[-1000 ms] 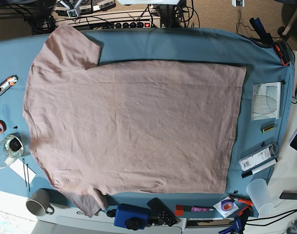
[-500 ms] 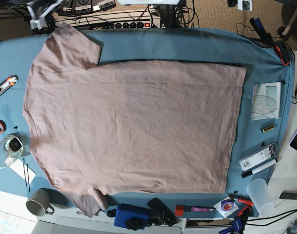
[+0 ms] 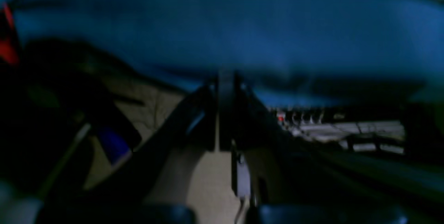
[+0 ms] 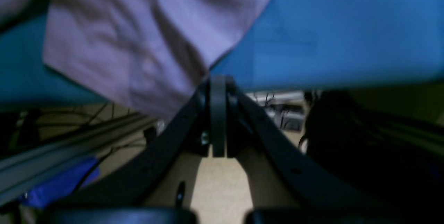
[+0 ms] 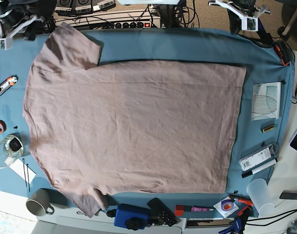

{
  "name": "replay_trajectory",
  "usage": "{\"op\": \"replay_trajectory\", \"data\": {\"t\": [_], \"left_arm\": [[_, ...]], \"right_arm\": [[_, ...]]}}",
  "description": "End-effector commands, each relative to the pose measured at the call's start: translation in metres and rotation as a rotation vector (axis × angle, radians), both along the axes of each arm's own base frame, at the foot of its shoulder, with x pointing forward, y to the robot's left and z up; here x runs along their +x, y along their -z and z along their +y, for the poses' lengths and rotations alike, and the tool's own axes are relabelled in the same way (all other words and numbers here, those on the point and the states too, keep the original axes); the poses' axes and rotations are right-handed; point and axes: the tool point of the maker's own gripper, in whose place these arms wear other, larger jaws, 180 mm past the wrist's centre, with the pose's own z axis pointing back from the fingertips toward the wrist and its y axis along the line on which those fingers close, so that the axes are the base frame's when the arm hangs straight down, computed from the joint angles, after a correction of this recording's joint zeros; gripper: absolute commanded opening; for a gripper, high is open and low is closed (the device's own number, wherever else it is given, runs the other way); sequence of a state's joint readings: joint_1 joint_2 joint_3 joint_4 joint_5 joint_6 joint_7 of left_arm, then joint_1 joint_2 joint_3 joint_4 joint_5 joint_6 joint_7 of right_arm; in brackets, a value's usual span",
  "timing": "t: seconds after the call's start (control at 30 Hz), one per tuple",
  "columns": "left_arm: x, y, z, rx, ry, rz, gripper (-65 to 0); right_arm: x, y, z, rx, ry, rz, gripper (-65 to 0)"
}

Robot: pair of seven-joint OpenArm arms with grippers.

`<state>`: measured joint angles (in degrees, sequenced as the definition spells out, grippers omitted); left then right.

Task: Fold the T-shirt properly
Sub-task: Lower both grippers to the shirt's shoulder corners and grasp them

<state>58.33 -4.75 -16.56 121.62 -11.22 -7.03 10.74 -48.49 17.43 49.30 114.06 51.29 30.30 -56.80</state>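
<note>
The T-shirt (image 5: 134,129) is dusty pink-brown and lies flat on the blue table cloth (image 5: 187,46), collar side to the left and hem to the right. One sleeve (image 5: 73,48) points to the far left corner, the other (image 5: 87,200) to the near left edge. My right gripper (image 5: 14,31) hovers at the far left corner, just left of the far sleeve, and is shut on nothing. In the right wrist view its joined fingertips (image 4: 218,83) sit just below the sleeve edge (image 4: 138,43). My left gripper (image 5: 241,12) is shut over the far right table edge; its view is dark and blurred (image 3: 225,78).
A mug (image 5: 39,202) and tape rolls (image 5: 9,146) sit near the left edge. A blue box (image 5: 130,216), black remote (image 5: 160,210) and marker line the near edge. A printed card (image 5: 265,100), white packet (image 5: 258,157) and plastic cup (image 5: 260,192) stand on the right. A power strip (image 5: 134,24) lies behind the table.
The right arm has slid left along the far edge to the left corner. The left arm has come into view over the far right edge. The T-shirt has not moved.
</note>
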Motion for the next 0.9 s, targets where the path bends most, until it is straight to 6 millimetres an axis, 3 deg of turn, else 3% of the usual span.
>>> {"op": "replay_trajectory", "data": {"t": [0.0,0.2,0.27,0.37,0.43,0.6,0.73,0.87], "left_arm": [[0.006,-0.011,0.005,0.016,-0.02,-0.042,-65.0],[0.025,-0.012,0.014,0.042,-0.071,-0.051,-65.0],[0.028,-0.012,0.013,0.037,-0.061,-0.054,-56.4],[0.032,-0.013,0.011,0.033,-0.058,-0.064,-42.8],[0.032,-0.013,0.011,0.033,-0.058,-0.065,-38.7],[0.032,-0.014,0.012,0.034,-0.06,-0.07,-38.7],[0.036,-0.015,0.012,0.034,-0.06,-0.079,-38.7],[0.036,-0.015,0.012,0.034,-0.061,-0.08,-38.7]], "right_arm": [[0.007,-0.009,-0.001,-0.012,-0.016,-0.034,-65.0],[0.016,-0.012,0.001,-0.014,-0.038,-0.06,-65.0],[0.015,-0.011,0.006,-0.025,-0.092,-0.053,-64.1],[0.013,-0.01,0.004,-0.041,-0.101,-0.045,-42.6],[0.014,-0.01,0.004,-0.04,-0.096,-0.05,-35.9],[0.017,-0.01,0.004,-0.036,-0.077,-0.066,-35.9],[0.033,-0.01,0.0,-0.019,-0.047,-0.119,-35.9],[0.039,0.008,-0.012,0.09,0.029,-0.118,-35.9]]}}
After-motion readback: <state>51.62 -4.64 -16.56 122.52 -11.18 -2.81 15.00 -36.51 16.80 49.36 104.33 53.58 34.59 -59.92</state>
